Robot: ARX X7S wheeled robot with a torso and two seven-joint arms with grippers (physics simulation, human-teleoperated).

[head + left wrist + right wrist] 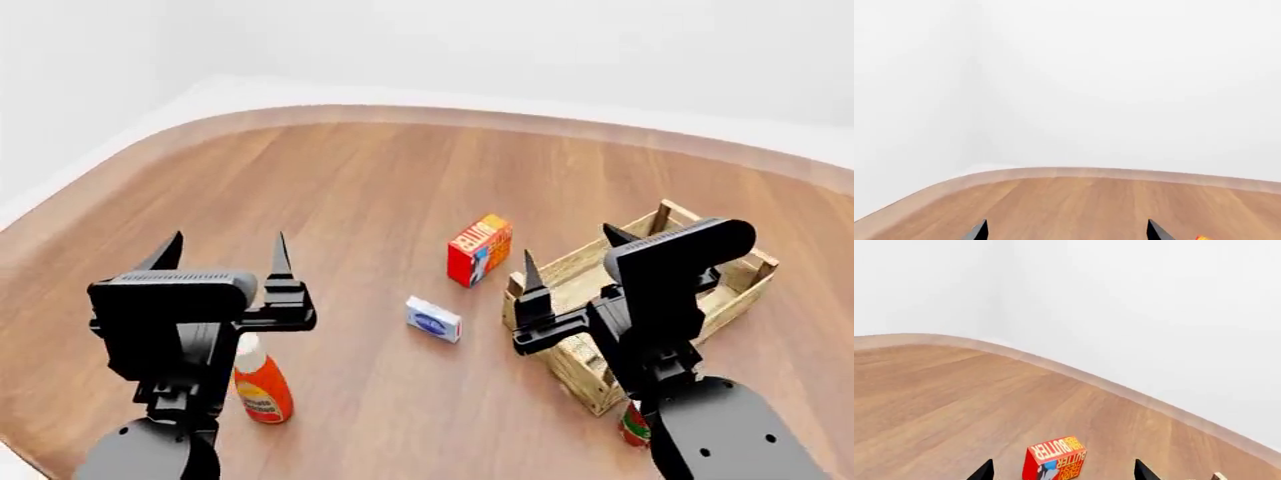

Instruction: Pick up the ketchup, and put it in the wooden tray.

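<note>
Ketchup [263, 385] label unreadable; orange-red box [1054, 459] nearby reads "BUTTER".

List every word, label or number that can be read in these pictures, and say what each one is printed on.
"BUTTER": on the orange-red butter box, in white letters along its top panel; a smaller line beside it is too blurred to read.
Label of the ketchup: too small to read.
Small white-and-blue box: blue oval mark, no legible text.
Red-labelled can beside the wooden tray: label unreadable.
Nothing else carries text.
</note>
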